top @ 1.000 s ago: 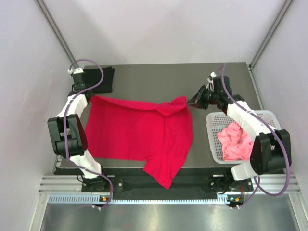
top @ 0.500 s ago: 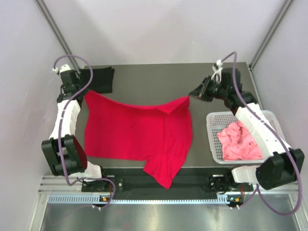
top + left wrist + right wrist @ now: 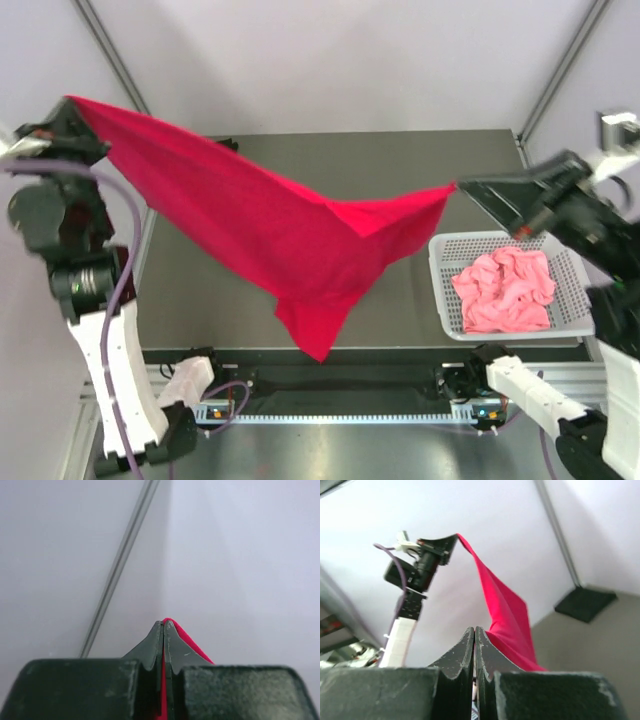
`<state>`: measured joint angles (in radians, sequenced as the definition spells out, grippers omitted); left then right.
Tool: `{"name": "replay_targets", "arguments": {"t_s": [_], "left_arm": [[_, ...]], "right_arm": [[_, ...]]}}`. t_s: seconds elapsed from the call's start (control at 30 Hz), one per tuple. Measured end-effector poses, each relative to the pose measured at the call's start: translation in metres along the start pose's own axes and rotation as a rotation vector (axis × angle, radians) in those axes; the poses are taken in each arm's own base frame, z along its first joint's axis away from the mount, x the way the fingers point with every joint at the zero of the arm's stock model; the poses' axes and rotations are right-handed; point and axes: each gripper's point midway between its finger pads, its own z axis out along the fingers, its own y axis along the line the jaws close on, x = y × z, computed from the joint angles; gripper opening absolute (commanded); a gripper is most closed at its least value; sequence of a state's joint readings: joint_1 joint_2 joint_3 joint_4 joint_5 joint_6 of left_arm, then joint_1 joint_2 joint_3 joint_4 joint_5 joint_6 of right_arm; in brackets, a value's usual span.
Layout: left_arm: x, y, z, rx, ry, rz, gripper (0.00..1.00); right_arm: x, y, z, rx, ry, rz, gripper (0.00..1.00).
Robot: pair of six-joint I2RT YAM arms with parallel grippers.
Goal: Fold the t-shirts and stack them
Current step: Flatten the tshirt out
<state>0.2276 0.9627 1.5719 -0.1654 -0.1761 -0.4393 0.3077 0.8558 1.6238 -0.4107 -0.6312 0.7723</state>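
The bright red t-shirt hangs in the air, stretched between both raised arms, its lower end drooping over the table's near edge. My left gripper is shut on one corner high at the left; red cloth shows between its jaws. High at the right, my right gripper is shut on the other corner, and the shirt runs from its tips toward the left gripper. A salmon pink t-shirt lies crumpled in the basket. The black t-shirt lies at the table's back left, mostly hidden in the top view.
The white lattice basket stands at the table's right edge. The dark grey table is enclosed by pale walls with metal corner posts. The arm bases sit on the rail at the near edge.
Both arms have risen and spread apart, lifting the red t-shirt off the table, where it lay flat, so it now hangs between them.
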Motion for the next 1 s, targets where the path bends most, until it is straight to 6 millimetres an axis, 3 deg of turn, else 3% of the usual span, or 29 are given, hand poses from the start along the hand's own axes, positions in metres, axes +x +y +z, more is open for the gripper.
{"name": "replay_targets", "arguments": {"t_s": [0.13,0.2,0.3,0.43,0.53,0.6,0.67,0.73,0.8,0.83,0.9,0.97,1.0], "left_arm": [[-0.086,-0.021,-0.047,0.043,-0.214,-0.027,0.0],[-0.125,-0.031,-0.071,0.07,-0.314,-0.044,0.0],[-0.165,-0.042,-0.095,0.106,-0.422,-0.071,0.0],[-0.181,-0.049,-0.099,0.126,-0.462,-0.083,0.0],[-0.163,-0.05,-0.072,0.126,-0.411,-0.075,0.0],[-0.127,-0.045,-0.043,0.117,-0.327,-0.053,0.0],[-0.071,-0.032,-0.011,0.101,-0.203,-0.022,0.0],[0.013,-0.007,0.019,0.072,-0.026,0.022,0.0],[0.109,0.026,0.034,0.034,0.181,0.069,0.0],[0.166,0.048,0.037,0.009,0.297,0.095,0.0],[0.265,0.092,0.022,-0.046,0.513,0.128,0.0],[0.35,0.136,-0.013,-0.108,0.717,0.157,0.0],[0.382,0.153,-0.031,-0.132,0.805,0.169,0.0]], "right_arm": [[-0.019,0.071,-0.038,-0.151,-0.069,-0.071,0.0],[-0.027,0.097,-0.052,-0.207,-0.104,-0.099,0.0],[-0.042,0.13,-0.069,-0.273,-0.158,-0.14,0.0],[-0.056,0.141,-0.075,-0.28,-0.218,-0.166,0.0],[-0.061,0.109,-0.054,-0.217,-0.265,-0.147,0.0],[-0.054,0.063,-0.03,-0.138,-0.272,-0.1,0.0],[-0.03,-0.009,0.002,0.003,-0.233,-0.013,0.0],[0.001,-0.081,0.029,0.141,-0.175,0.058,0.0],[0.043,-0.157,0.048,0.287,-0.104,0.105,0.0],[0.062,-0.188,0.053,0.351,-0.071,0.119,0.0],[0.112,-0.258,0.056,0.496,0.011,0.153,0.0],[0.152,-0.309,0.053,0.604,0.077,0.172,0.0],[0.163,-0.326,0.053,0.638,0.097,0.175,0.0]]}}
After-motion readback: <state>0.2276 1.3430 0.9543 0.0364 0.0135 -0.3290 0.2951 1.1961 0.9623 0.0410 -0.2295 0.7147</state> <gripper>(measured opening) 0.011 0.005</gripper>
